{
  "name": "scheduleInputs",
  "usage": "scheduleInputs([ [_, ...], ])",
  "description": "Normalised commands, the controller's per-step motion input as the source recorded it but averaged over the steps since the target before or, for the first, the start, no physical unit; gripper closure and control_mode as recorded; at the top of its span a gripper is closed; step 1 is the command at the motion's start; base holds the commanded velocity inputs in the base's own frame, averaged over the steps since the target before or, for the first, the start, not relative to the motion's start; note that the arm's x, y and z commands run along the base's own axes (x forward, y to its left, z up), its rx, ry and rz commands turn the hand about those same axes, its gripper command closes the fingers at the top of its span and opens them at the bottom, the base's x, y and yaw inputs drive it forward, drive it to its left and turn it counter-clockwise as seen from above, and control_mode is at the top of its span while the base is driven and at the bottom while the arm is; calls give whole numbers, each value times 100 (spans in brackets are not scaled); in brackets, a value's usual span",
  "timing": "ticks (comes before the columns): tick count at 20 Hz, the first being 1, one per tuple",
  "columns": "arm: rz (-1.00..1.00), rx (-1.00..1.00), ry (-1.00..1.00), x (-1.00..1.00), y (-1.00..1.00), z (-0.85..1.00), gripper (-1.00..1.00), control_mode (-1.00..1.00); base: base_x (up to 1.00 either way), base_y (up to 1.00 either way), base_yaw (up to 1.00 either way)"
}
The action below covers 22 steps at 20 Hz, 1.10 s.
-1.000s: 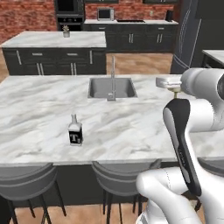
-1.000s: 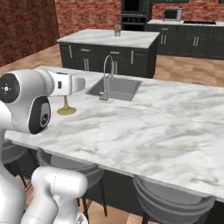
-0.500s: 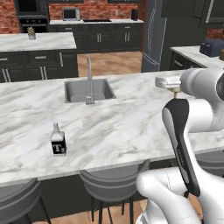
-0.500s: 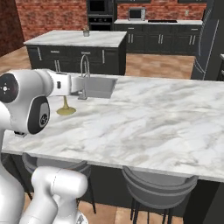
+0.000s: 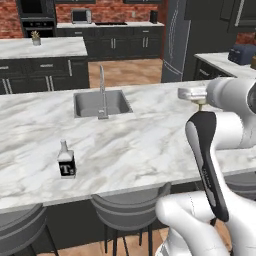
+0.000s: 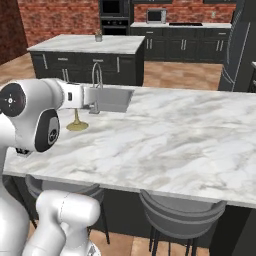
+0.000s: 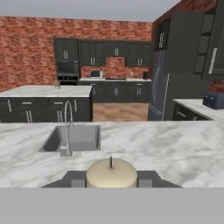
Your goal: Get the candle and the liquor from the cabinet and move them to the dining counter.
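Marble bench [image 5: 150,145], white with grey veins, carries the liquor [image 5: 66,161], which stands upright near the front edge, left of the sink [image 5: 100,102] and well apart from it. The candle [image 7: 111,173] sits between the hand's fingers, its cream top and wick just above them in the hand view; from the right base view its golden base [image 6: 77,125] hangs just over the marble, near the sink's left side. The hand [image 7: 111,179] is clamped on the candle. As I judge it, the step now is setting it down. Do it well by keeping the candlestick upright, lowering straight until the flared base sits flat, away from the sink rim, then parting the fingers and lifting clear without nudging it.
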Motion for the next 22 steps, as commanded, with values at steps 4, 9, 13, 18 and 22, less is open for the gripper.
scheduleInputs([
  [4,22,1,0,98,-51,-27,100,-100,0,0,0],
  [9,38,0,0,100,-62,-59,100,-100,0,0,0],
  [13,30,0,4,100,-32,-64,100,-100,0,0,0],
  [18,24,0,15,89,-3,-39,100,-100,0,0,0],
  [22,13,0,23,87,16,-47,100,-100,0,0,0],
])
